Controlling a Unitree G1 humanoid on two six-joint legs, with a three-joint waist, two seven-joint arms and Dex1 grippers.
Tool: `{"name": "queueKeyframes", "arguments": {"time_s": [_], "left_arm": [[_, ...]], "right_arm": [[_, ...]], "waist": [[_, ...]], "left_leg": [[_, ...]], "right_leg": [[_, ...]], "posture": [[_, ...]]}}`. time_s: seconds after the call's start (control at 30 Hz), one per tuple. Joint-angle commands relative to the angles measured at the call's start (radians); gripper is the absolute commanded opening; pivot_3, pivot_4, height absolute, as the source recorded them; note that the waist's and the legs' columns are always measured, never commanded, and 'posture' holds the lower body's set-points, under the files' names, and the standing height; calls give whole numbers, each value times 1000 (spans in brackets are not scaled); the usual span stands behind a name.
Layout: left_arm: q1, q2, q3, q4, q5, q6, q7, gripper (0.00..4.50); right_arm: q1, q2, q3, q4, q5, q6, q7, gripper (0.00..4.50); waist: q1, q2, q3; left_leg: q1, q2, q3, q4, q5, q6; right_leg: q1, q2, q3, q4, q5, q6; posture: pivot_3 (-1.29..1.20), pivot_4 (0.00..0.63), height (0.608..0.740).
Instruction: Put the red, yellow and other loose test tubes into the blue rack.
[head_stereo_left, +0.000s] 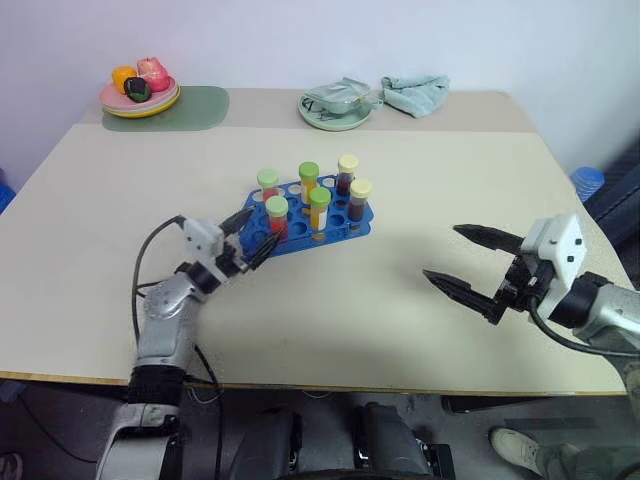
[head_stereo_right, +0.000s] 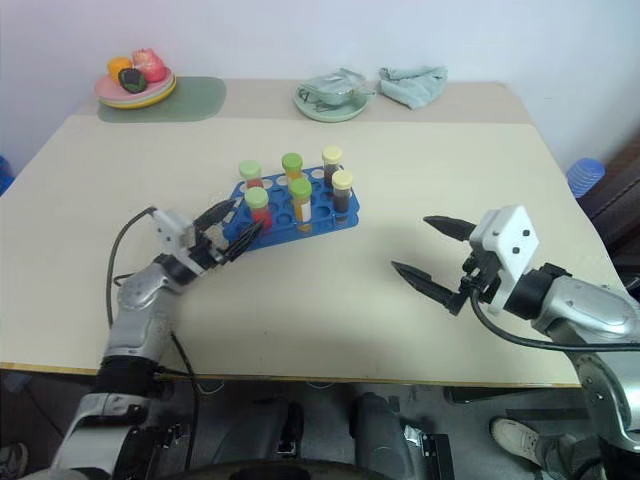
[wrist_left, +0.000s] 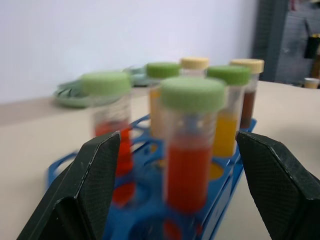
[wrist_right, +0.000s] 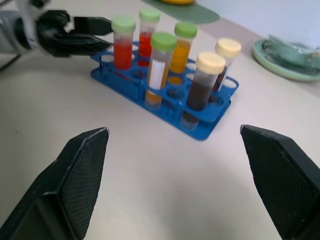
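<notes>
Flanking blue rack (head_stereo_left: 310, 215): fruit plate (head_stereo_left: 140, 97), bowl (head_stereo_left: 336, 108), cloth (head_stereo_left: 416, 93) behind.

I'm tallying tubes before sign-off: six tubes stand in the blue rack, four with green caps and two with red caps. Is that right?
Not quite. The blue rack does hold six tubes, four with green caps, but the other two caps are pale yellow, not red. Red is only the liquid in two of the green-capped tubes. The right wrist view shows it.
</notes>
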Motion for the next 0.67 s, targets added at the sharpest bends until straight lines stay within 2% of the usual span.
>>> {"name": "queueKeyframes", "arguments": {"time_s": [0.03,0.2,0.43,0.67], "left_arm": [[29,65,59,-42,-48,18,-56,3748],[76,153,112,-73,-84,18,-138,3748],[188,272,172,-212,-149,171,-170,3748],[209,317,176,-253,-162,242,-192,3748]], "right_arm": [[28,46,7,15,-43,-77,-15,4328],[120,87,-8,24,-65,-120,-11,4328],[325,128,-145,22,-55,-182,18,4328],[414,162,-217,110,-75,-284,70,4328]], "waist": [[0,0,0],[2,0,0],[2,0,0],[-1,1,0]], "left_leg": [[0,0,0,0,0,0],[0,0,0,0,0,0],[0,0,0,-2,0,0],[1,0,0,-2,0,0]], "right_leg": [[0,0,0,0,0,0],[0,-1,0,0,0,0],[0,-1,0,-1,0,0],[1,-2,0,-1,0,-1]], "posture": [[0,150,740],[0,150,740],[0,150,740],[0,150,740]]}}
